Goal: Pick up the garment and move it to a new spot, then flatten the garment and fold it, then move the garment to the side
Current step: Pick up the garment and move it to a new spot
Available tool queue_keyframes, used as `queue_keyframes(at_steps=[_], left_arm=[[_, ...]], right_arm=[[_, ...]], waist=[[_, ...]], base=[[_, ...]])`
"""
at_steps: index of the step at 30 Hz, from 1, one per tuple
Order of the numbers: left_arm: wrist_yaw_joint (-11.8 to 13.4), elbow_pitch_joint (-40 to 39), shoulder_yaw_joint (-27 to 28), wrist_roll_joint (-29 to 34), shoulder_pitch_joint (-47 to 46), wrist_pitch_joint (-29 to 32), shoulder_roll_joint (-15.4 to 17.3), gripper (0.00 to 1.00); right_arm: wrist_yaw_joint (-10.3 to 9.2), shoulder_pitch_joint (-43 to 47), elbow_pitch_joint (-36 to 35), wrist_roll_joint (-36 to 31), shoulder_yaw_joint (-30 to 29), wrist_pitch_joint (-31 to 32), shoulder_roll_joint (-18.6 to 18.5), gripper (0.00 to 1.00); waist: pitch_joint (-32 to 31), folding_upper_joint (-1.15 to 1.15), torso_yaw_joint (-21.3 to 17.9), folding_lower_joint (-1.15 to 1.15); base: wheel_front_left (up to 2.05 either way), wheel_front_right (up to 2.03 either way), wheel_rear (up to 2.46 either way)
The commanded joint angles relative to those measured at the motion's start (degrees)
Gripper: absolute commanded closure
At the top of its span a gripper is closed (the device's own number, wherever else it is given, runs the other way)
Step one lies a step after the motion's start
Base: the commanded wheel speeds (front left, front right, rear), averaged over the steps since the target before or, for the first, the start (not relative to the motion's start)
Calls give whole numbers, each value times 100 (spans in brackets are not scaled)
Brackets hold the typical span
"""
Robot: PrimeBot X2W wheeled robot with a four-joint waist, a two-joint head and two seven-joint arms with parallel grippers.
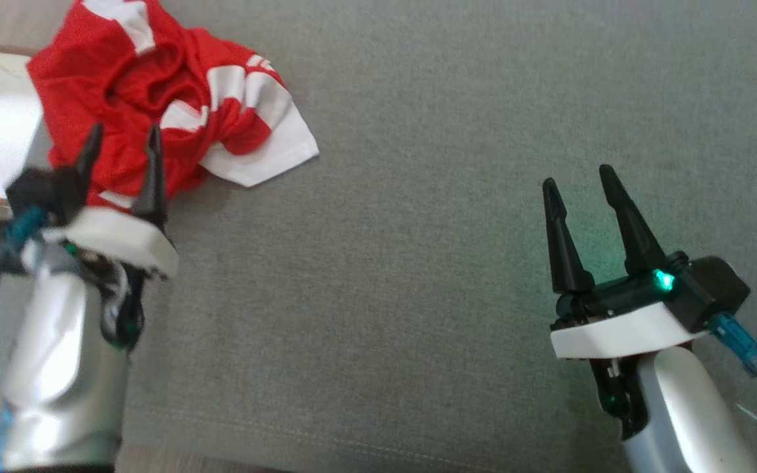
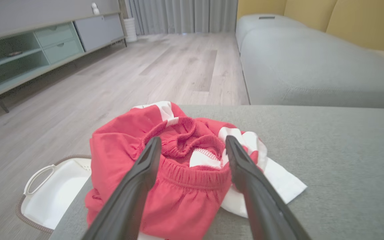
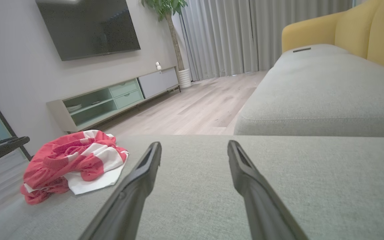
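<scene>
The garment (image 1: 148,98), a crumpled red-and-white heap, lies at 10 o'clock in the head view on the grey cushion (image 1: 418,197). Its long axis runs from 10 to 4 o'clock, and a white corner points to 4. The left end effector (image 1: 124,130) is released, its fingers spread over the heap's near edge. The right end effector (image 1: 578,177) is released at 4 o'clock, over the cushion.

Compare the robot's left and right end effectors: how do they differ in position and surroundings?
The left end effector points at the crumpled red-and-white garment, while the right end effector is over bare grey cushion, well away from it. The left end effector looks blurred in the head view, whereas the right end effector is sharp. Both are open and hold nothing.
</scene>
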Motion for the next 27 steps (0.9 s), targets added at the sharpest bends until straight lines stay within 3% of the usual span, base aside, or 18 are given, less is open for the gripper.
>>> queue_keyframes(at_steps=[1, 9, 17, 18, 19, 27], left_arm=[[-80, 111, 196, -15, -473, 157, 315, 0], [-304, 1177, -75, -118, -1253, 684, 649, 0], [-370, 2159, -370, -276, -1720, 841, 868, 0], [-372, 2235, -392, -298, -1762, 799, 877, 79], [-374, 2296, -393, -327, -1799, 732, 881, 100], [-297, 2438, -469, -346, -1939, -95, 930, 100]], right_arm=[[44, -175, -256, -73, 128, 22, -10, 0], [44, -220, -282, -88, 88, 36, -10, 0], [44, -284, -275, -71, 9, 11, -10, 0], [44, -288, -270, -74, -1, 9, -10, 0], [44, -292, -263, -76, -12, 6, -10, 0], [44, -228, -98, 2, -33, -34, -10, 0]], waist=[[293, 0, -148, -1], [515, 0, -287, -1], [652, 0, -382, -1], [660, 0, -386, -1], [664, 0, -388, -1], [379, 0, -310, -1]], base=[[0, 0, 0], [0, 0, 0], [0, 0, 0], [0, 0, 0], [0, 0, 0], [0, 0, 0]])
